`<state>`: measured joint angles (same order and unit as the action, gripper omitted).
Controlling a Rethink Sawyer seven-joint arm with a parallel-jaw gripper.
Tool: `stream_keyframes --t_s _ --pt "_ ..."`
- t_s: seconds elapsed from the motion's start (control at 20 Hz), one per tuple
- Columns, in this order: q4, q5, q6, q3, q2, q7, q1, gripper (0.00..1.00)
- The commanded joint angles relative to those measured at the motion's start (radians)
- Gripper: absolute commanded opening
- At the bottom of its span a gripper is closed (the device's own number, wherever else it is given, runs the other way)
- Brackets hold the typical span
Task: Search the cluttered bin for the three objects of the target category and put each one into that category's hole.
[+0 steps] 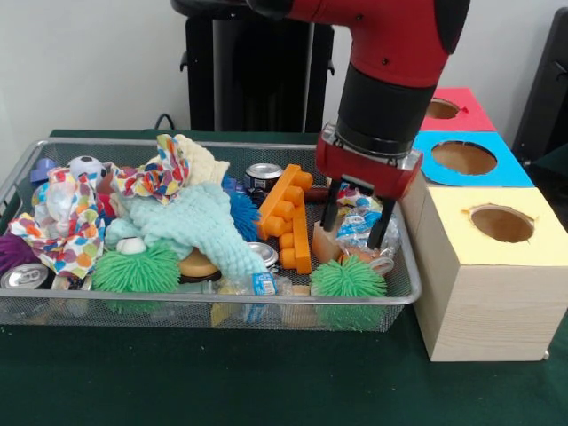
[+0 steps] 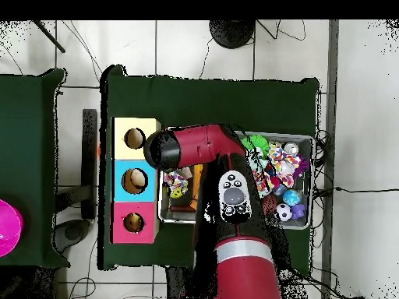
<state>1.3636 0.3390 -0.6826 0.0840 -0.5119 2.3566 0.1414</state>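
Observation:
The cluttered bin (image 1: 204, 309) is a wide wire mesh tray on the green table, also seen from overhead (image 2: 312, 181). My gripper (image 1: 356, 222) hangs over its right end, next to the boxes. Its fingers are open and stand either side of a crinkly clear packet (image 1: 359, 224) with coloured print, above the packet's height. Three wooden boxes with a round hole each stand to the right: yellow top (image 1: 499, 226), blue top (image 1: 466, 160), red top (image 1: 453, 108). From overhead the arm hides the gripper.
In the bin lie an orange toy brick block (image 1: 288, 217), two green spiky balls (image 1: 348, 277) (image 1: 138, 269), a mint towel (image 1: 200, 229), drink cans (image 1: 263, 175), patterned cloths (image 1: 62, 222) and a small football (image 1: 86, 166). A pink object (image 2: 6, 227) sits on another table.

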Motion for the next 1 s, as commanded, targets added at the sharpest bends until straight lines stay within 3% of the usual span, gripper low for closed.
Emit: stream_keyframes --t_s 0.05,0.55,0.8,1.0 --pt "0.004 0.086 0.116 0.076 0.092 -0.097 -0.008 1.00" --pt "0.019 0.100 0.284 0.023 0.184 0.040 -0.076 1.00" --pt "-0.001 0.118 0.347 0.008 0.226 0.028 -0.092 1.00" --pt "-0.044 0.158 0.391 -0.047 0.264 0.025 -0.134 1.00"
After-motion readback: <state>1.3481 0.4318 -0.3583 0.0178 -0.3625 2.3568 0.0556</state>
